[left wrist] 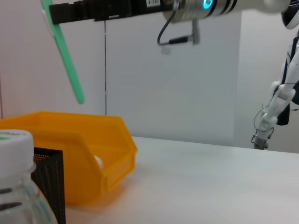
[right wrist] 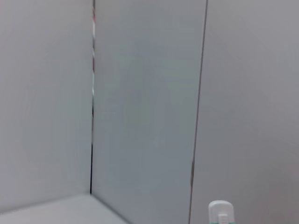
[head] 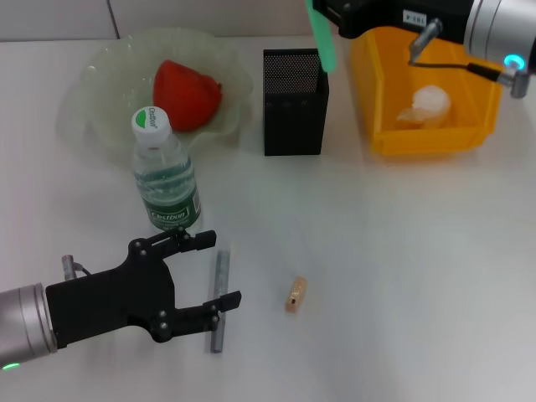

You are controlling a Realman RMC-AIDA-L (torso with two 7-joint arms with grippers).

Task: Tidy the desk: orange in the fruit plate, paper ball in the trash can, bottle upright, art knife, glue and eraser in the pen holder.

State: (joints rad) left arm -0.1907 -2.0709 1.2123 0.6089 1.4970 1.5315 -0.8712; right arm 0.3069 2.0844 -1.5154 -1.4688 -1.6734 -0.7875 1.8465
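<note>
**Q:** What is nearest you?

**A:** My left pincer (head: 208, 272) sits low over the tabletop (head: 402, 251), spread wide, one finger over the glue (head: 219, 300), which lies flat beneath it. Just beside it lies the eraser (head: 295, 294), untouched. The bottle (head: 164, 172) stands upright just beyond that pincer.

**Q:** And farther back?

**A:** The orange (head: 186, 92) rests in the fruit plate (head: 100, 75). The paper ball (head: 429, 105) lies in the trash can (head: 419, 138). My right pincer (head: 328, 10) hangs high over the far edge, clamped on the art knife (head: 321, 33), whose free end points down above the pen holder (head: 293, 100).

**Q:** What could go wrong?

**A:** The knife hangs tilted, near the holder's rim on the trash can side. If I let go off-centre, I judge it may strike the rim and fall between holder and can. On the left, the glue is round; a skewed close could roll it away. The bottle stands close, so a careless lift could knock it over.
</note>
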